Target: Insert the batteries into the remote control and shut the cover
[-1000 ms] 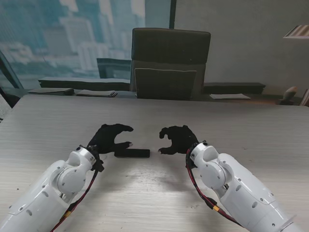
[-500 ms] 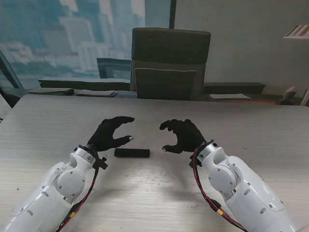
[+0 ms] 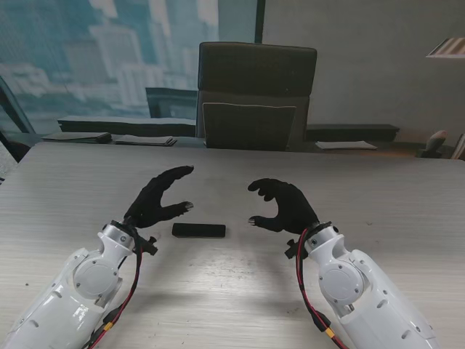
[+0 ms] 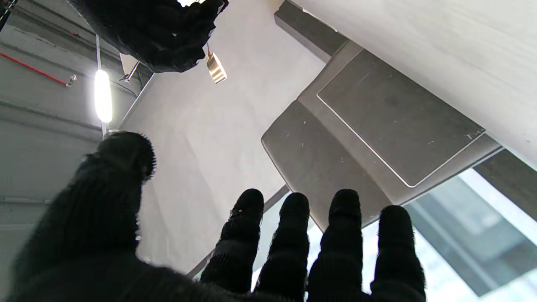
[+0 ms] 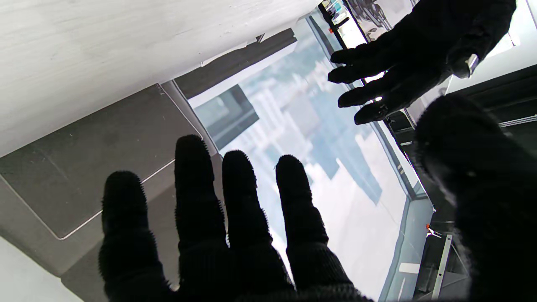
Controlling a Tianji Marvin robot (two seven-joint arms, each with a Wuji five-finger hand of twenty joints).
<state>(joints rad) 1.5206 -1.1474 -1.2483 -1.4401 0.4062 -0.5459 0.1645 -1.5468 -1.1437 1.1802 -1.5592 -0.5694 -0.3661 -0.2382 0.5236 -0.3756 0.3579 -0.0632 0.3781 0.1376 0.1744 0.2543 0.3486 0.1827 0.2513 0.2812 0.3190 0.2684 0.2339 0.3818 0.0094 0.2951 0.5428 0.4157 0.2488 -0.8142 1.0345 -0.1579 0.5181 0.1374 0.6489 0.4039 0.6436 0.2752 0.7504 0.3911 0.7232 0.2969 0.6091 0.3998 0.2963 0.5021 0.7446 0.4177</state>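
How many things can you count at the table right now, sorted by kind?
Remote control: 1
Gloved hands: 2, the left hand and the right hand, both open, raised on either side of the remote
Office chair: 1
Batteries: 0 that I can make out
Total: 4

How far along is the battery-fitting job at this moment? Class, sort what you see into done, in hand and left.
Done: the flat black rectangular remote control lies on the pale wood-grain table in one closed-looking piece; whether batteries are inside cannot be told. In hand: nothing; the black-gloved left hand and black-gloved right hand hover open either side of it. Left: no loose batteries or cover show, so possibly nothing.
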